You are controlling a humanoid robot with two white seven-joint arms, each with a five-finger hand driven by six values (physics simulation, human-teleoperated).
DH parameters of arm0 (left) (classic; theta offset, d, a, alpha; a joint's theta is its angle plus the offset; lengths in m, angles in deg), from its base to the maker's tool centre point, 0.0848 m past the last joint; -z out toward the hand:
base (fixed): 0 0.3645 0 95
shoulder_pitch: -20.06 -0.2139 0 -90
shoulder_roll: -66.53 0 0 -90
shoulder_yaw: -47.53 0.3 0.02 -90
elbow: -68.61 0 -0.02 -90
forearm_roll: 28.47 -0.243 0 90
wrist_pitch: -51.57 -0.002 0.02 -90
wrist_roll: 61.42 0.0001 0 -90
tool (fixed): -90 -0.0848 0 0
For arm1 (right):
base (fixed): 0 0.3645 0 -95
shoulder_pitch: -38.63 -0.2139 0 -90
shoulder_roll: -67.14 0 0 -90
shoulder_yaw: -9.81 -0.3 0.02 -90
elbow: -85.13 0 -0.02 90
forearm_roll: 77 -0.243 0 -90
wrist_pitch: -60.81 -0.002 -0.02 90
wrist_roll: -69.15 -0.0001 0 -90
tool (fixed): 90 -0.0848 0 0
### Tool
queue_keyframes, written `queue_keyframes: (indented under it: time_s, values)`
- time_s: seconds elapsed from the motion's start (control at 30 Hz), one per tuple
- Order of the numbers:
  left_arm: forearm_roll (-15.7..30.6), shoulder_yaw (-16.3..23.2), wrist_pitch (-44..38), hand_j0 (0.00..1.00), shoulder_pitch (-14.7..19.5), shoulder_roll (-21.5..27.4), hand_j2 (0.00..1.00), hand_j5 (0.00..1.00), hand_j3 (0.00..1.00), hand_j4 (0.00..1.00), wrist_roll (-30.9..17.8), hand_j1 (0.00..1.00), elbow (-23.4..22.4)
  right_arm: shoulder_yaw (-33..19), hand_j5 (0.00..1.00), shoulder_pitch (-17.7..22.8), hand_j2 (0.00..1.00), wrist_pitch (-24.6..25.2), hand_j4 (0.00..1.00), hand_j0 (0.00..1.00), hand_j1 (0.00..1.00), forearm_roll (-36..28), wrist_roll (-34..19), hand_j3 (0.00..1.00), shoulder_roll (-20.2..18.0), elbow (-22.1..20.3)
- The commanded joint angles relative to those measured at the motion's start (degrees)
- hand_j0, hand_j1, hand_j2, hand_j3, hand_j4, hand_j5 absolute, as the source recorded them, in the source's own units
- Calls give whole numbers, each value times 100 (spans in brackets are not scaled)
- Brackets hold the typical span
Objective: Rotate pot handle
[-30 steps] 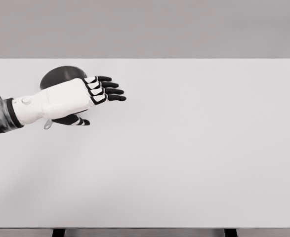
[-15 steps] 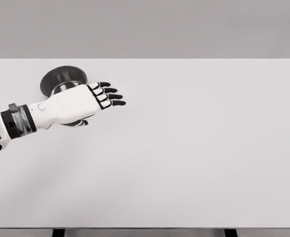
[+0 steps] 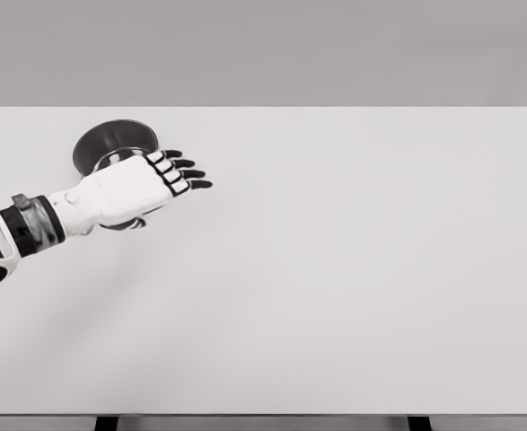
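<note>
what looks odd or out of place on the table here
Nothing stands out. The dark pot sits upright near the far left of the white table, with nothing spilled or damaged. The left hand hangs over its near side, fingers extended, hiding the handle. The right arm is not in view.

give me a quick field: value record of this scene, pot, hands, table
pot: dark round pot at the table's far left, upright, partly hidden by the hand
pot handle: not visible, covered by the hand
left hand: in front of and over the pot's near side, fingers extended toward the right, holding nothing visible
right hand: out of view
table: white table
</note>
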Motion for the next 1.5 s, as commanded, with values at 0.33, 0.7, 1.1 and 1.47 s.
queue_keyframes:
  time_s: [0.33, 0.7, 1.1, 1.47]
  values:
    - [-362, -121, -292, 100, -185, 53, 100, 100, 100, 100, -6, 100, -8, 0, 100, 0, 100, 2, 100, 100, 100, 1, -2, 100, 0, 0]
    - [-486, -384, -371, 100, -395, 53, 100, 100, 100, 100, -15, 100, -17, 0, 100, 0, 100, 2, 100, 100, 100, 1, -2, 100, 0, 0]
    - [-486, -455, -371, 100, -413, 62, 100, 100, 100, 100, -15, 100, -105, 0, 100, 0, 100, 2, 100, 100, 100, 1, 6, 100, 0, 0]
    - [-486, -718, -371, 100, -580, 176, 100, 100, 100, 100, -15, 100, -105, 0, 100, 0, 100, 2, 100, 100, 100, 1, -2, 100, 0, 0]
